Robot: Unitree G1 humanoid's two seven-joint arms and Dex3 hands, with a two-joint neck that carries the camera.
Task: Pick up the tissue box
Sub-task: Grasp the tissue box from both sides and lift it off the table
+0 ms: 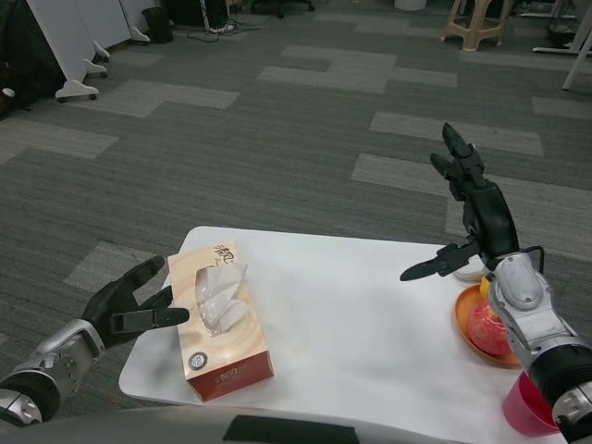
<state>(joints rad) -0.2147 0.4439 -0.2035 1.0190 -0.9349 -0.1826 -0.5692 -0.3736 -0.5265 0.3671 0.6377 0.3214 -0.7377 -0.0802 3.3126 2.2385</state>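
A tan tissue box (219,319) with white tissue sticking out of its top lies near the left front corner of the white table (361,314). My left hand (129,303) is just left of the box, fingers spread, with fingertips touching or nearly touching its left side. Over the table's right edge my right hand (470,208) is raised, fingers apart, thumb pointing left, holding nothing.
An orange plate (465,324) with a red fruit (487,326) sits at the table's right edge, under my right forearm. A pink cup (527,407) stands at the front right corner. Grey carpet lies beyond; white panel stands and a stool are far off.
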